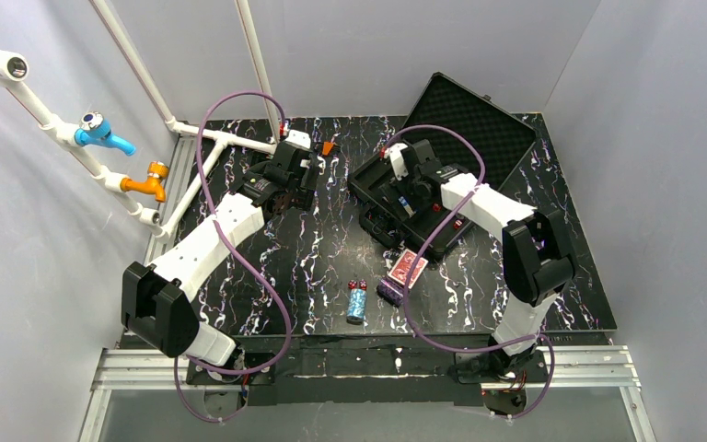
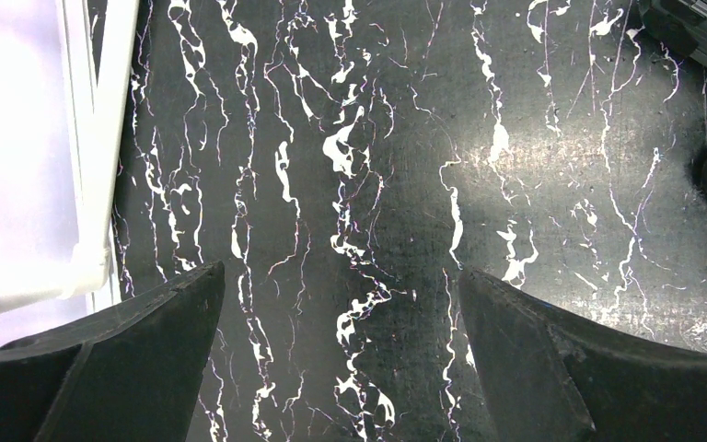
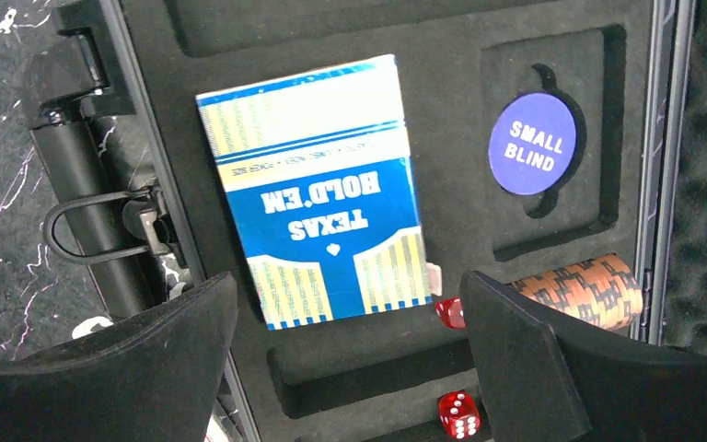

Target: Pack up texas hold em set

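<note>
The black case (image 1: 375, 224) lies open at the back right, its foam-lined lid (image 1: 474, 115) tipped back. My right gripper (image 3: 345, 285) hangs open just above the case's foam tray (image 3: 368, 368), with a blue Texas Hold'em deck (image 3: 318, 189) lying flat in its slot below. A "small blind" button (image 3: 532, 144), an orange chip stack (image 3: 580, 290) and two red dice (image 3: 458, 413) also sit in the tray. On the table lie a red deck (image 1: 408, 268), a blue chip stack (image 1: 357, 304), a dark chip stack (image 1: 389, 291) and two red dice (image 1: 357, 284). My left gripper (image 2: 341, 276) is open over bare table.
White pipes (image 1: 230, 138) with a blue tap (image 1: 101, 132) and an orange tap (image 1: 147, 180) run along the left wall. The case's handle (image 3: 92, 226) faces the table's middle. Purple cables (image 1: 239, 258) loop over both arms. A corner of the case (image 2: 700, 28) lies right of the left gripper.
</note>
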Robot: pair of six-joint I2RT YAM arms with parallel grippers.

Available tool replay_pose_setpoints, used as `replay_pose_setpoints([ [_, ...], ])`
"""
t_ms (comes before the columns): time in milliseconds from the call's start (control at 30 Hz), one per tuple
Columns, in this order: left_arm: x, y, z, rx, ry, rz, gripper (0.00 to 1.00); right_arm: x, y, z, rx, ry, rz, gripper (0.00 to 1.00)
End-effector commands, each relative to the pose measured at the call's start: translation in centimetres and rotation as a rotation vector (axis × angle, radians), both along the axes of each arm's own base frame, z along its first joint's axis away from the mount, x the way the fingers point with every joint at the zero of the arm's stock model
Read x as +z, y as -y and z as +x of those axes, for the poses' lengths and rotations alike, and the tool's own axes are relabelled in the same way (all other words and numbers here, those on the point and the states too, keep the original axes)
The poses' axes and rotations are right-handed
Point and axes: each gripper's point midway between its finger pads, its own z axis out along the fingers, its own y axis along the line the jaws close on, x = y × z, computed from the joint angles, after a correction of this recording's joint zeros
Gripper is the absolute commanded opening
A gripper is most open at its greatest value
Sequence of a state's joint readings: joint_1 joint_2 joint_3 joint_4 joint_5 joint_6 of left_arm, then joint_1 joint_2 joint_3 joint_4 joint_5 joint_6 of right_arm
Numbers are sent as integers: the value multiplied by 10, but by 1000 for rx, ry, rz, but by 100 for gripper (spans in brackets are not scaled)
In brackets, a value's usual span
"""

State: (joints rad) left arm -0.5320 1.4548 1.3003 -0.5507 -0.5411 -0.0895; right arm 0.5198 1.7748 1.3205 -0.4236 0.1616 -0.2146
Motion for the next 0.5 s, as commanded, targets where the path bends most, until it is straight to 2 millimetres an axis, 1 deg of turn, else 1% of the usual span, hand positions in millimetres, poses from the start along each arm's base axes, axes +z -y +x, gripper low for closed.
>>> replay_pose_setpoints([
  [0, 19, -6, -6, 9, 42, -22, 98, 15, -11, 11, 68, 44, -25, 98],
  [133, 19, -6, -6, 9, 43, -21, 98, 13, -12, 16, 71, 51, -46, 98],
  [300, 19, -6, -6, 9, 42, -20, 98, 2, -7, 20, 82, 48, -91, 98],
  [467, 17, -5, -5, 6, 35, -17, 98, -8, -4, 22, 86, 38, -126, 93],
])
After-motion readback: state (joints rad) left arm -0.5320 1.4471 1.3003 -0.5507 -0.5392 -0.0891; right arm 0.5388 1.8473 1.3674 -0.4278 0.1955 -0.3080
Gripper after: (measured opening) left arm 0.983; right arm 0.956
